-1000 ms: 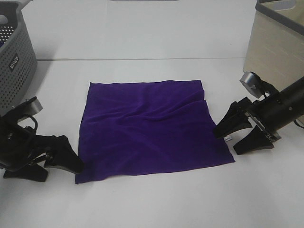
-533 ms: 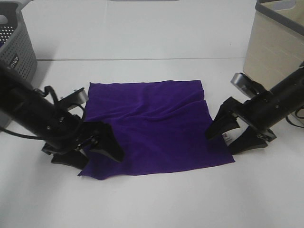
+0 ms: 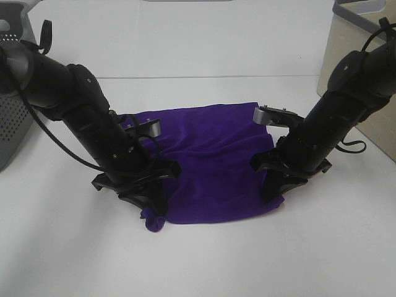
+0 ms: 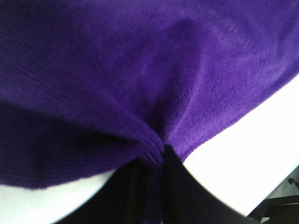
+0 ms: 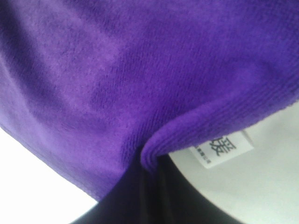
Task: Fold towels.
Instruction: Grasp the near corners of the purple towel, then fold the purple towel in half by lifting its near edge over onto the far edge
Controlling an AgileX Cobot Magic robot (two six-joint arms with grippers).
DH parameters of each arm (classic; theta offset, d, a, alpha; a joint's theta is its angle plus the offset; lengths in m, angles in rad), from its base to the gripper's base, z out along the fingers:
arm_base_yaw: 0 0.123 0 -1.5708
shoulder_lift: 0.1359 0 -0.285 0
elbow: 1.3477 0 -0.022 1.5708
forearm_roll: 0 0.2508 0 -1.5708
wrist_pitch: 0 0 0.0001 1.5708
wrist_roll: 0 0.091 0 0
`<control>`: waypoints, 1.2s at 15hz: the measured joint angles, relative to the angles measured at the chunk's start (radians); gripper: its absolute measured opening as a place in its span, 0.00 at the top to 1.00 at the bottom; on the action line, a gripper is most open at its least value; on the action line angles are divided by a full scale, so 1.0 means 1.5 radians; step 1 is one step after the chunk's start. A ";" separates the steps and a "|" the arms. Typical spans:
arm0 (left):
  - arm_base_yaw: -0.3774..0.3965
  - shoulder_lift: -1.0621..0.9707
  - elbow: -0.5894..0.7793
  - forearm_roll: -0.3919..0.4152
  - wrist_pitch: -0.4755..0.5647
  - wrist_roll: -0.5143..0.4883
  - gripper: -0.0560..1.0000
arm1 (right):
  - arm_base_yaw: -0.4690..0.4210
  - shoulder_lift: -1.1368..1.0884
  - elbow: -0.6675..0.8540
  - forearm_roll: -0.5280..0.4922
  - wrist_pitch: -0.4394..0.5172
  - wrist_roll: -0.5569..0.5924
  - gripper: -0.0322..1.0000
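The table is bare white along its near side. On its middle lies the towel, deep purple, its near edge sagging between the two arms and rumpled. At the near left corner a small knot of cloth droops just below the left gripper. That gripper is clenched on the towel; the left wrist view shows its dark fingers closed together, with a ridge of cloth pinched between them and folds fanning out from the pinch. On the near right side the right gripper likewise grasps the towel. In the right wrist view its fingers meet on the rolled edge of the cloth, and a small white tag with black print hangs from that edge just beside the pinch. Whether the near edge is off the table I cannot tell. Farther back the towel lies flat, its far edge straight. Beyond, a grey basket stands at the far left and a beige bin at the far right, both well apart from the towel.
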 joint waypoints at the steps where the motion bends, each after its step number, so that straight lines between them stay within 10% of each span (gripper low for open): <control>1: -0.001 0.001 -0.001 0.007 0.000 -0.001 0.93 | 0.000 0.001 -0.007 -0.001 0.009 0.002 0.95; 11: -0.007 -0.163 -0.001 0.167 0.157 -0.075 0.94 | 0.007 -0.212 0.013 0.005 0.195 0.145 0.94; 18: 0.054 -0.177 -0.096 0.189 -0.005 -0.101 0.94 | 0.007 -0.139 -0.232 -0.051 0.089 0.150 0.94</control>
